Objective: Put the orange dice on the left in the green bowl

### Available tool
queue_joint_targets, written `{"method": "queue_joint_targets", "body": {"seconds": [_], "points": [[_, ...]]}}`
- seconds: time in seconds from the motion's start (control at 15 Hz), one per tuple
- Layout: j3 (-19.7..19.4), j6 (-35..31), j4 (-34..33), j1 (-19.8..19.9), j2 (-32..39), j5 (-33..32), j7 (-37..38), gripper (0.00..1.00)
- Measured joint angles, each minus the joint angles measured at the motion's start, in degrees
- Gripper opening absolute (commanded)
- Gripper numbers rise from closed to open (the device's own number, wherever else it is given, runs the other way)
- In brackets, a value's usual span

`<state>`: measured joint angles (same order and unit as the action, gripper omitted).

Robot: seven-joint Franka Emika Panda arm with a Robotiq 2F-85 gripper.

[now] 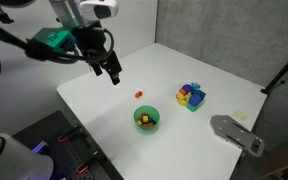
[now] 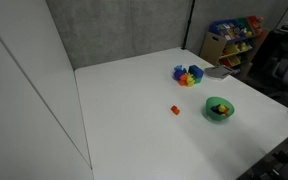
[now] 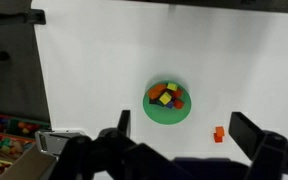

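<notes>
Your gripper (image 1: 111,70) hangs open and empty, well away from the green bowl (image 1: 146,119). The orange dice (image 1: 139,95) lies on the table (image 1: 204,70) near that bowl, clear of its rim. Centre the open jaws over the cube, descend straight, and close low, since so small a piece may slip out.

A square white table (image 1: 104,110) carries five things, seen in both exterior views. A tiny orange cube (image 1: 139,95) and a tiny red one lie near a small round bright green bowl (image 1: 135,117), not touching it. A cluster of yellow, blue, purple and red blocks (image 1: 191,96) sits apart from both. A flat grey object (image 1: 236,133) lies at the table's edge.
</notes>
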<state>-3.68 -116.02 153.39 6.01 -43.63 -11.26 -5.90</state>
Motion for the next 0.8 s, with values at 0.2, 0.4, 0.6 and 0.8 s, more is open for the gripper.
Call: {"method": "queue_joint_targets", "body": {"seconds": [0.2, 0.4, 0.6, 0.8], "points": [[0.0, 0.0, 0.0, 0.0, 0.0, 0.0, 0.0, 1.0], [0.0, 0.0, 0.0, -0.1, 0.3, 0.1, 0.1, 1.0], [0.1, -0.3, -0.2, -1.1, 2.4, 1.2, 0.4, 1.0], [0.5, -2.6, -0.7, -2.8, 6.3, 3.4, 1.4, 1.0]]}}
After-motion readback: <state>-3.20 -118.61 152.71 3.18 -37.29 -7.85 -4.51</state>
